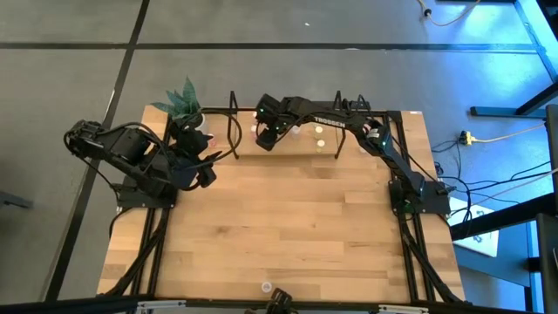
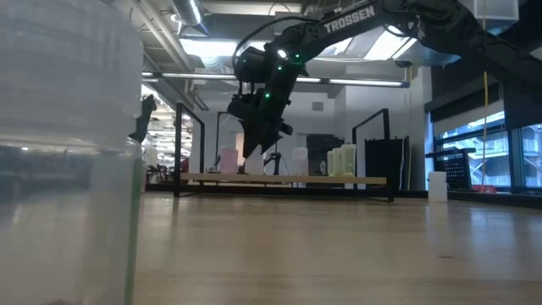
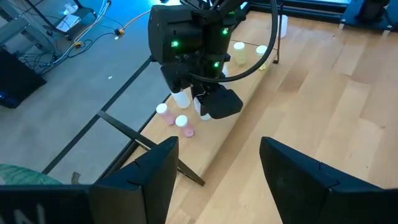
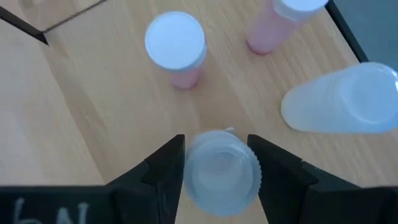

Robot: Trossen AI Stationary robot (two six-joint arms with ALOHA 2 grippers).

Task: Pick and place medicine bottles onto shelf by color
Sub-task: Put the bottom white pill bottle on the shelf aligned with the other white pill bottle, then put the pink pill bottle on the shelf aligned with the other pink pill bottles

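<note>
Right claw (image 4: 214,168) pinches a ribbed translucent bottle (image 4: 221,177) over the light-wood shelf (image 4: 112,118).

Black jointed arms w/ white TROSSEN lettering, green LEDs, black cables

Right arm: dark, jointed, stretched from its base at the counter's right edge across to the far middle.
Right hand (image 4: 212,163): pointing downward, its two dark fingers closed on either side of a small clear ridged-cap bottle (image 4: 221,175).
Left arm: folded near the counter's far-left corner.
Left hand (image 3: 214,168): fingers spread apart, holding nothing.
</note>
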